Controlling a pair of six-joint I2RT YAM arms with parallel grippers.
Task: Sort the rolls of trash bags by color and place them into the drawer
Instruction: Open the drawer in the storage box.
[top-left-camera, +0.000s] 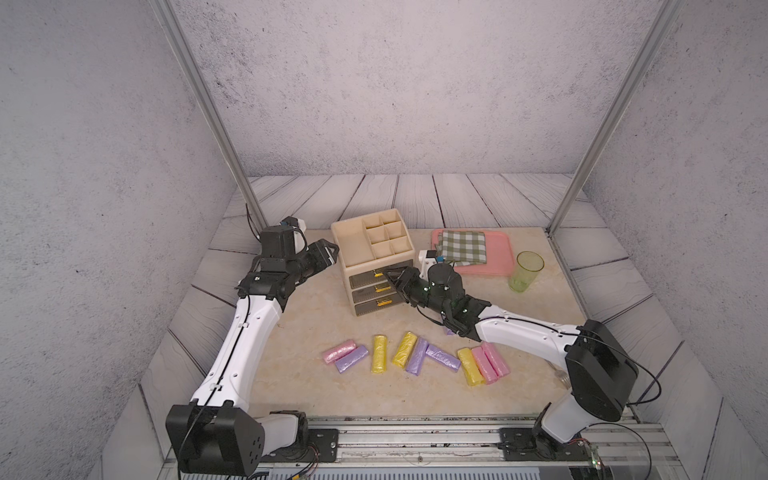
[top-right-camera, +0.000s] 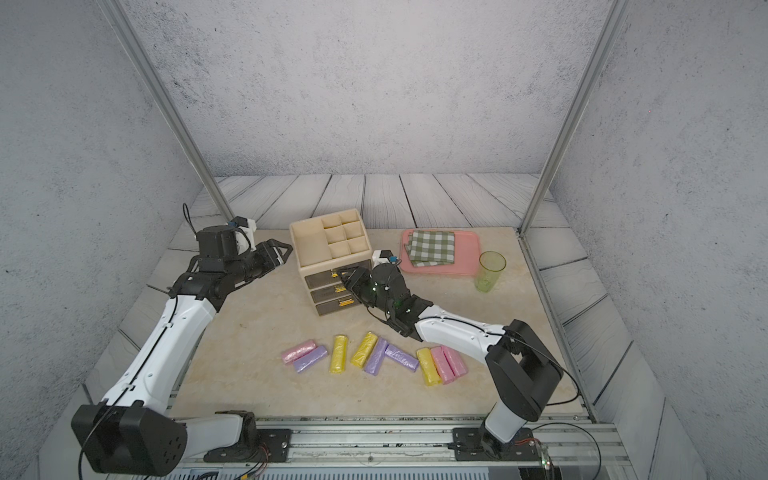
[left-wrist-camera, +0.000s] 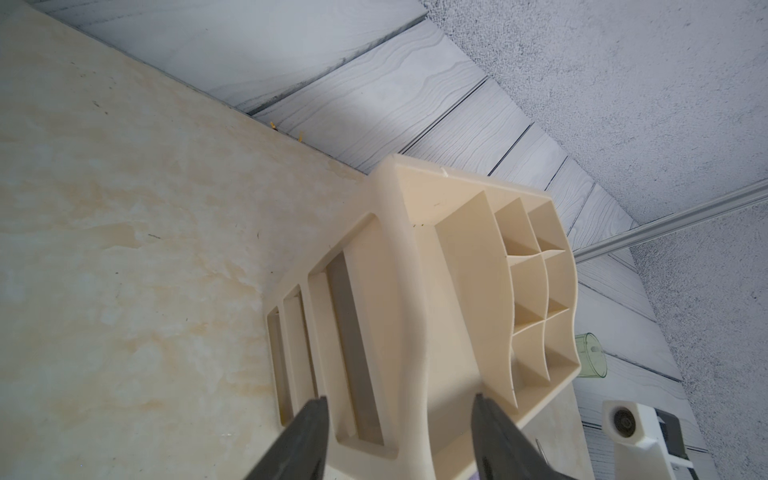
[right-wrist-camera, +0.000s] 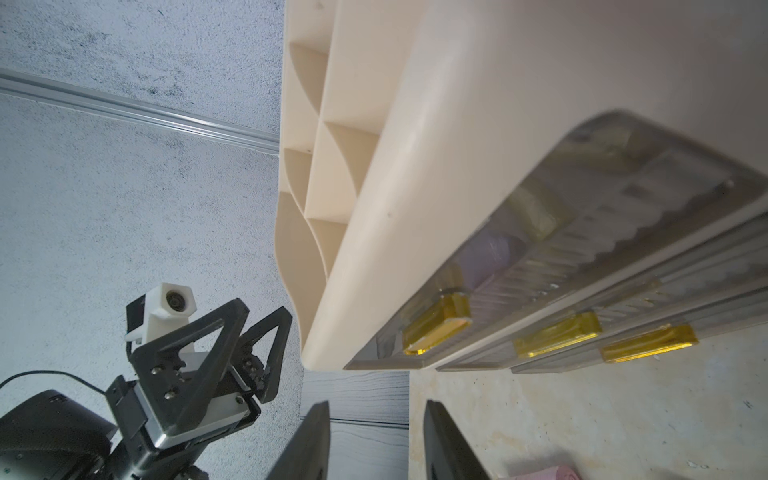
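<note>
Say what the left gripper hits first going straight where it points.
The left gripper would likely meet the cream organizer at its side wall, directly ahead of its open jaws; how near is unclear.

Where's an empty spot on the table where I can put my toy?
Bare tabletop lies between the left arm, the drawer box and the rolls. Another strip runs between the rolls and the front rail. It is crowded around the right pincer at the box front, beside the tray and cup.

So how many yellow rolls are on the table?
3 yellow rolls: one on its own, one beside a purple roll, one beside two pink rolls. The right arm may hide more.
</note>
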